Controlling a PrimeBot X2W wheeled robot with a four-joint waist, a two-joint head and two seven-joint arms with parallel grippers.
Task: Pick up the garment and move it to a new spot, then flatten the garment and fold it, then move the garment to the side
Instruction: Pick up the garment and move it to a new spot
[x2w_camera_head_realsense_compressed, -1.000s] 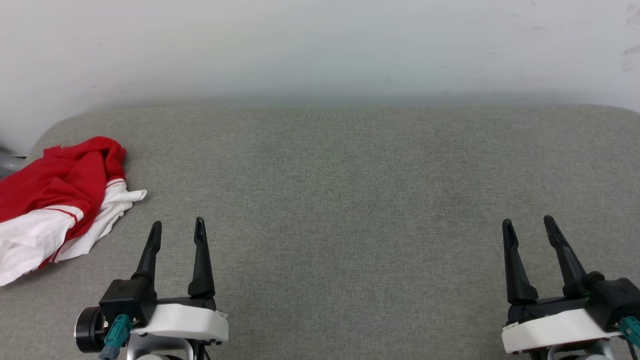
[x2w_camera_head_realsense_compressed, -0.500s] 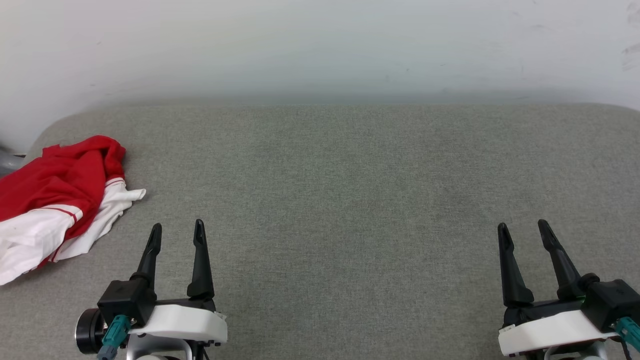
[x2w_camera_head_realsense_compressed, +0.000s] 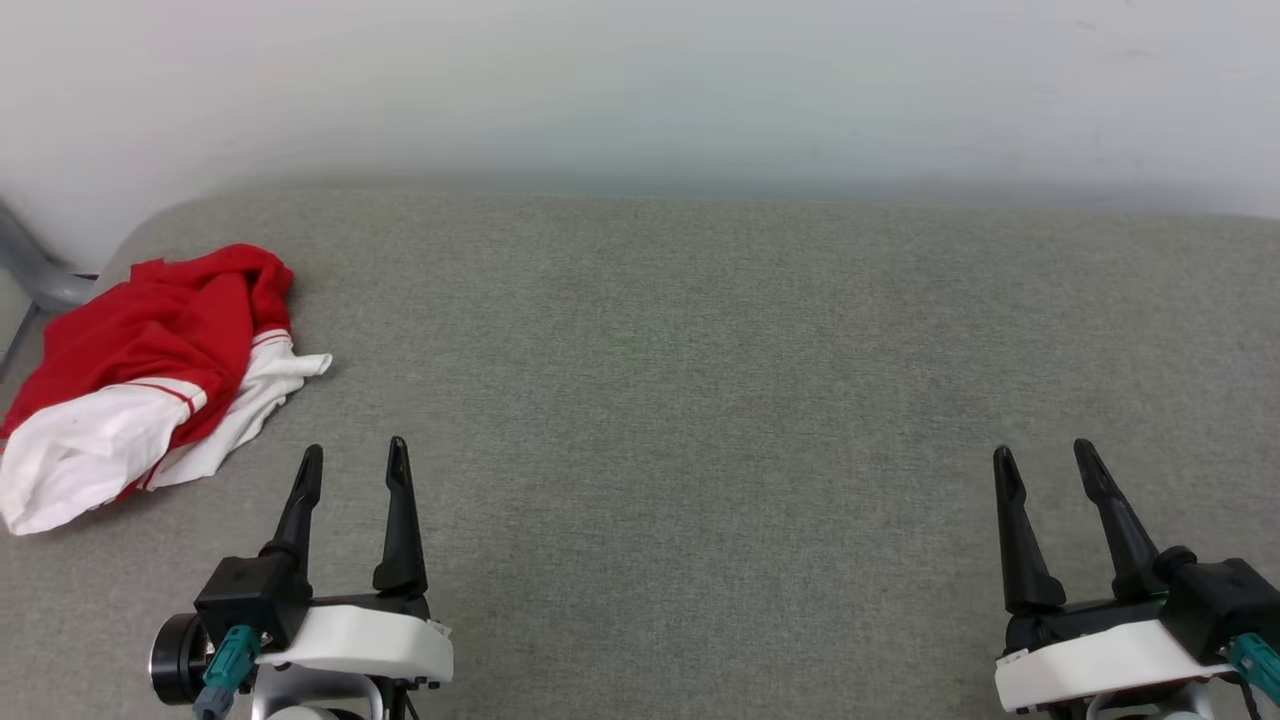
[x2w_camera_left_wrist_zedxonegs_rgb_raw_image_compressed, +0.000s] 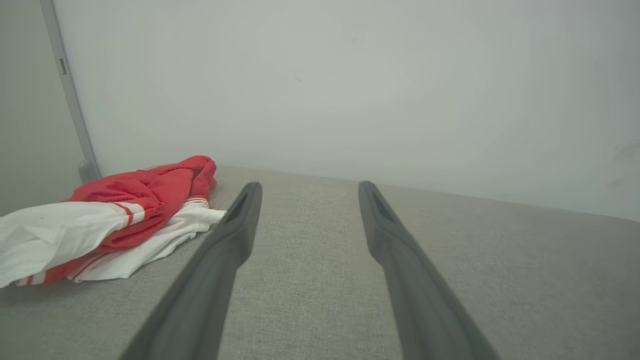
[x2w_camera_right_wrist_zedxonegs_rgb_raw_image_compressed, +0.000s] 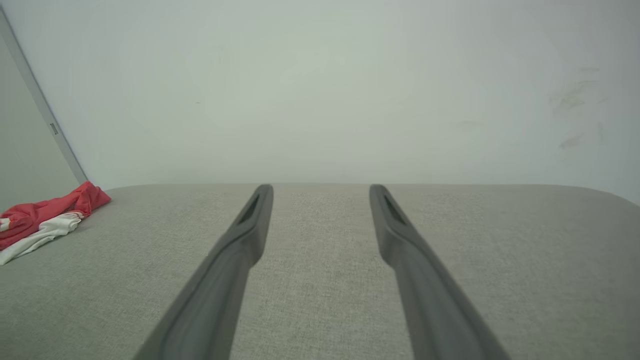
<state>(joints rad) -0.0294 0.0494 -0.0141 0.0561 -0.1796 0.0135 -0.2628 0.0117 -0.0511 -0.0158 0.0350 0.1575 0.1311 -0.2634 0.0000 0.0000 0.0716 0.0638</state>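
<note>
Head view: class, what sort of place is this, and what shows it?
Probably an indoor robot test bench: a grey fabric-covered surface against a bare pale wall, one crumpled garment lying on it, and the left claw and right claw open above it.

the garment (x2w_camera_head_realsense_compressed: 160, 370) lies crumpled in a loose heap at the far left of the grey fabric surface (x2w_camera_head_realsense_compressed: 700, 400), near its rounded back corner. red body bunched on top, white sleeve parts spilling out toward the front and right, thin red striped trim showing on the white. lettering not visible, nothing touching it.
</note>
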